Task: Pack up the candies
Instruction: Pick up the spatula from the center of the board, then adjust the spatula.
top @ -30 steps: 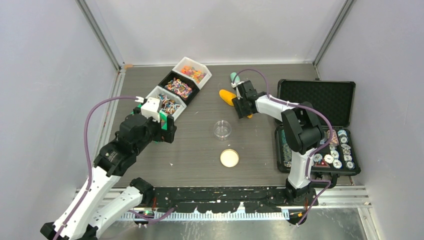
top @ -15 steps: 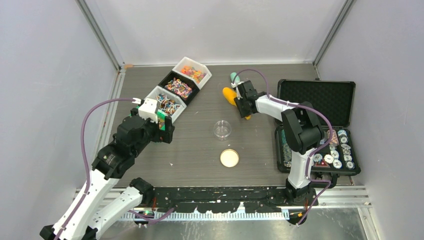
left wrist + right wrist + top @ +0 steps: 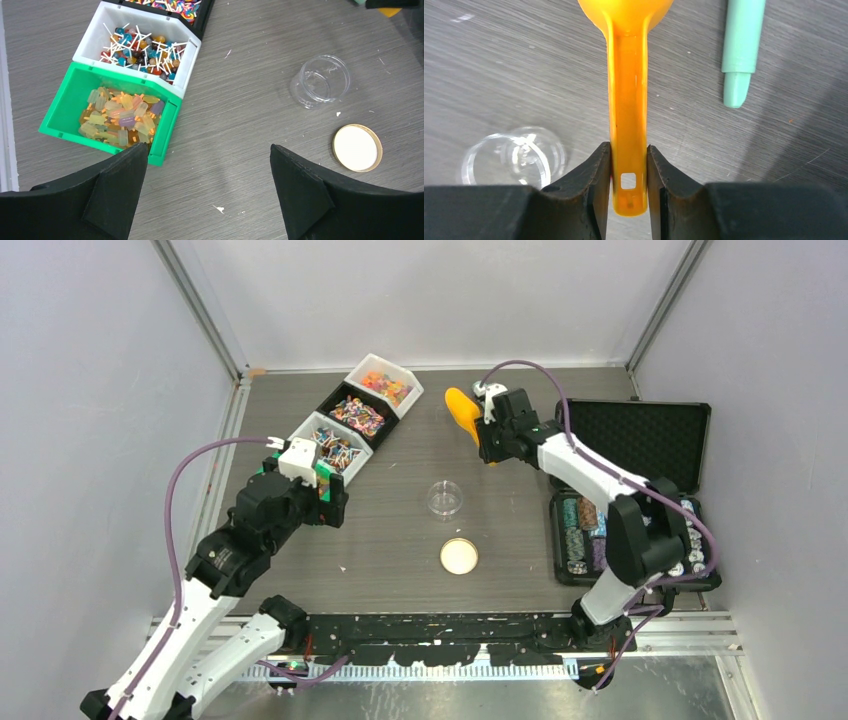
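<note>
The candies lie in a row of bins at the back left: orange gummies in a white bin (image 3: 385,383), multicoloured wrapped pieces in a black bin (image 3: 357,415), lollipops in a white bin (image 3: 333,448). The left wrist view also shows a green bin (image 3: 60,107) of pale ice-lolly-shaped candies (image 3: 120,117). My right gripper (image 3: 628,170) is shut on the handle of the orange scoop (image 3: 628,100) and holds it above the table, at the back centre of the top view (image 3: 462,412). My left gripper (image 3: 209,165) is open and empty beside the green bin.
A clear empty jar (image 3: 444,498) stands mid-table, with its round lid (image 3: 459,556) lying nearer me. A mint green handle (image 3: 741,45) lies on the table to the right of the scoop. An open black case (image 3: 640,530) with poker chips is at the right.
My right gripper has lifted the orange scoop off the table and carried it a little to the right and back. The left arm has barely moved.
</note>
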You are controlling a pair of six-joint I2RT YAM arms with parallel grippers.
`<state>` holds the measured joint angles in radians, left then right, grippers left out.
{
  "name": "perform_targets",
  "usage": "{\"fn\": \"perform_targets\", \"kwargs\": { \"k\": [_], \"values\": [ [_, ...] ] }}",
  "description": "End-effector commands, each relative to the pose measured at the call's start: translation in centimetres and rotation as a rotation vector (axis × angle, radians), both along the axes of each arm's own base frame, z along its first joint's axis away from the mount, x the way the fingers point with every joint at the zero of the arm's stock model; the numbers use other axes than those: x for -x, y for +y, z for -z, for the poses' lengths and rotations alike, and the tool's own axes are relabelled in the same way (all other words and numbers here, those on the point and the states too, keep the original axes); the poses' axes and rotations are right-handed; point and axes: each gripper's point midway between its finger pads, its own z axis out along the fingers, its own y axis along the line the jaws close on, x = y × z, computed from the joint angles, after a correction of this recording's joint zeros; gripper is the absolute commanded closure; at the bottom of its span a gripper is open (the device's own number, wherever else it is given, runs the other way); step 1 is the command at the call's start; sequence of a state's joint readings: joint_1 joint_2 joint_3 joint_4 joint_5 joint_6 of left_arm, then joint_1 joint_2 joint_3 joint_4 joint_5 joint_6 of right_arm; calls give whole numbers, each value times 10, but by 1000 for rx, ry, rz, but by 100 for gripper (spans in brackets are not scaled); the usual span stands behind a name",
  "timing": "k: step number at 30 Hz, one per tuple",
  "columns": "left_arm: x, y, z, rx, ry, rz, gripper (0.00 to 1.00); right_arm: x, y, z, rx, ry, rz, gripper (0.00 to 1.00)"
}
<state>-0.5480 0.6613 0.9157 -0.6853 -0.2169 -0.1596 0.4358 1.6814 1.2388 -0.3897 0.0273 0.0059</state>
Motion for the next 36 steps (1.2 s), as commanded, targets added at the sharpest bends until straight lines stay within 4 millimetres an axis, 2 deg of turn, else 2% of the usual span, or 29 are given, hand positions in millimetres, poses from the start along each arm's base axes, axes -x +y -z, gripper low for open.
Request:
{"fn": "perform_targets", "kwargs": {
  "k": [1, 5, 7, 8, 11, 15, 18, 20, 22, 25, 32, 36],
  "values": [
    [-6, -3, -6, 22, -28, -10, 7, 18, 19, -48, -183, -40, -32, 92],
    [-8, -9, -8, 107, 8, -50, 7, 45, 44, -80, -396, -20, -90, 93],
    [-8, -21, -9, 170, 43, -31, 7, 62, 58, -97, -523, -9, -128, 93],
    [-7, -29, -9, 206, 67, -14, 8, 69, 63, -112, -595, -23, -140, 93],
    [-9, -52, -13, 313, 136, 16, 9, 90, 73, -132, -760, -3, -148, 93],
    [-14, -85, -33, 477, 215, 79, 13, 117, 82, -162, -971, 2, -191, 93],
    [-24, -104, -52, 647, 261, 96, 13, 138, 87, -177, -1130, 50, -219, 93],
    [-30, -114, -65, 771, 279, 123, 17, 152, 89, -191, -1227, 66, -264, 93],
    [-38, -123, -79, 873, 262, 164, 24, 163, 89, -200, -1295, 79, -299, 93],
    [-49, -125, -93, 946, 220, 177, 26, 177, 90, -208, -1341, 103, -358, 93],
    [-67, -136, -108, 1044, 186, 230, 26, 206, 93, -223, -1427, 153, -484, 92],
    [-75, -145, -110, 1118, 205, 266, 27, 218, 97, -231, -1481, 207, -543, 92]
  ]
}}
